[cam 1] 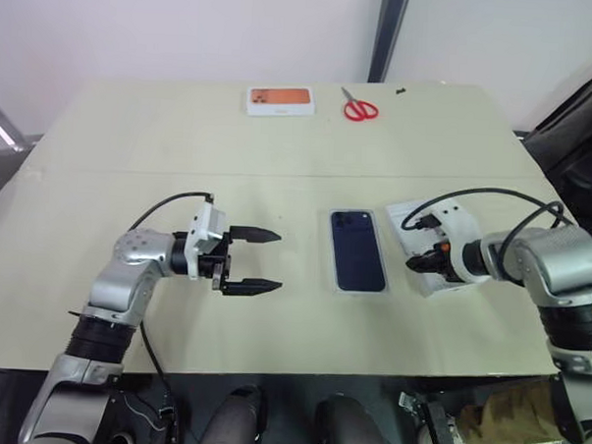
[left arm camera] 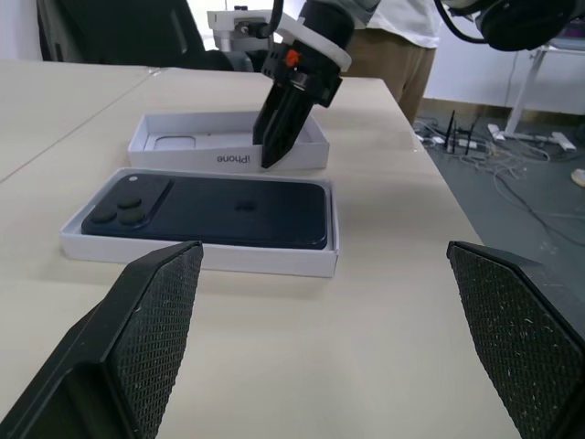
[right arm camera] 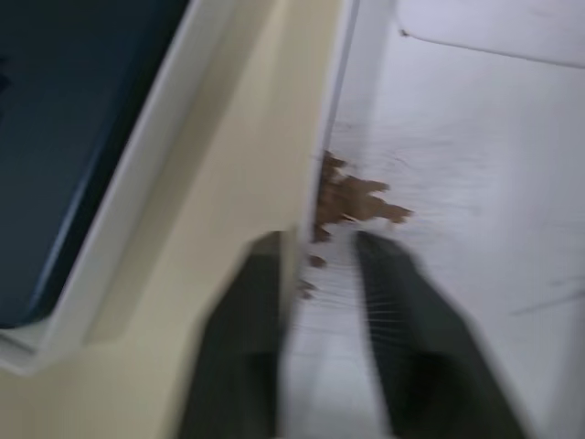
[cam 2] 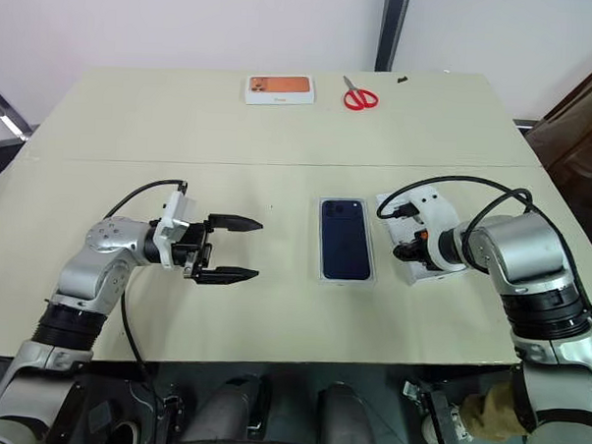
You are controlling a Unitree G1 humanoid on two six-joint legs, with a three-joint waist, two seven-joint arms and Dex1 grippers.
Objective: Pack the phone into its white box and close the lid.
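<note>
The right end effector [cam 1: 424, 264] pinches the deep white cardboard lid [cam 1: 423, 249] by one thin wall (at three o'clock of the boxed navy phone [cam 1: 358, 249]); it may tilt or slip when lifted.

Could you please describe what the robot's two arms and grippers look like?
Both arms have silver-grey metal shells with black joint bands. Each ends in a white wrist block with a looping black cable. The left gripper has two black, textured fingers; the right gripper has slim black fingers and a small orange mark.
</note>
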